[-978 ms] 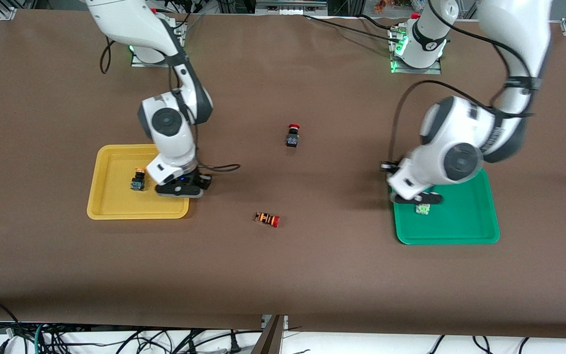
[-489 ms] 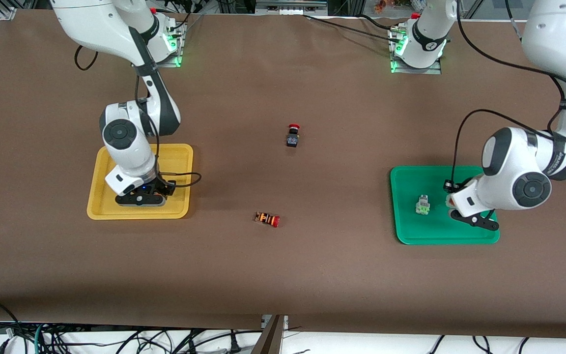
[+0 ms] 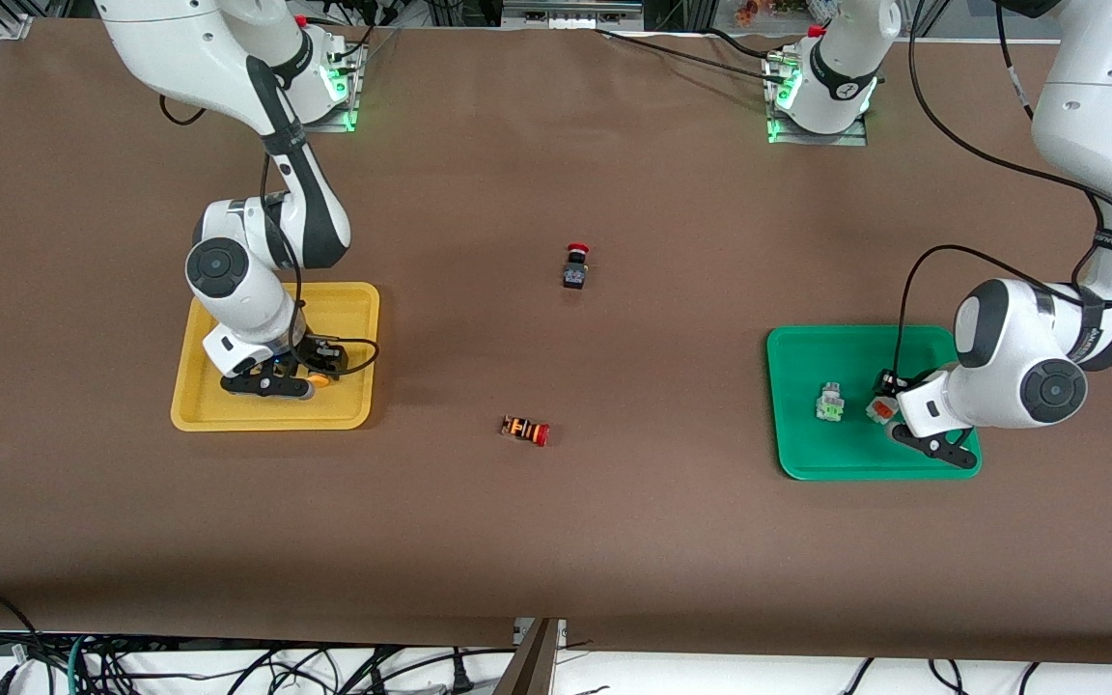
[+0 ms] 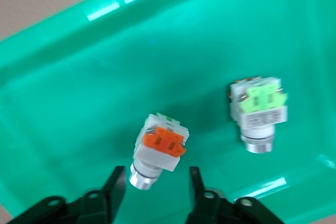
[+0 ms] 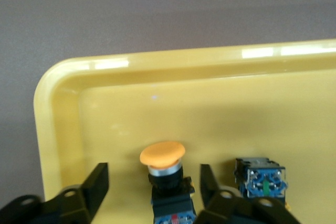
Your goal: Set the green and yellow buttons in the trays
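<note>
My right gripper (image 3: 271,383) hangs open low over the yellow tray (image 3: 204,410). In the right wrist view its jaws (image 5: 152,182) stand apart on either side of a black-bodied button with a yellow-orange cap (image 5: 163,157), without touching it. A second black-bodied button (image 5: 261,178) lies beside it in the tray. One yellow-orange cap (image 3: 319,379) shows in the front view. My left gripper (image 3: 932,446) is open over the green tray (image 3: 797,454). The white orange-faced button (image 4: 159,147) lies between its jaws (image 4: 156,182). The white green-faced button (image 4: 259,109) lies beside it (image 3: 830,403).
A black-bodied button with a red cap (image 3: 574,265) stands mid-table. An orange-and-black striped button with a red cap (image 3: 525,430) lies nearer the front camera, between the two trays.
The right gripper moved from the yellow tray's inner edge to over the tray. The left gripper moved across the green tray toward the left arm's end; the orange-faced button now shows there.
</note>
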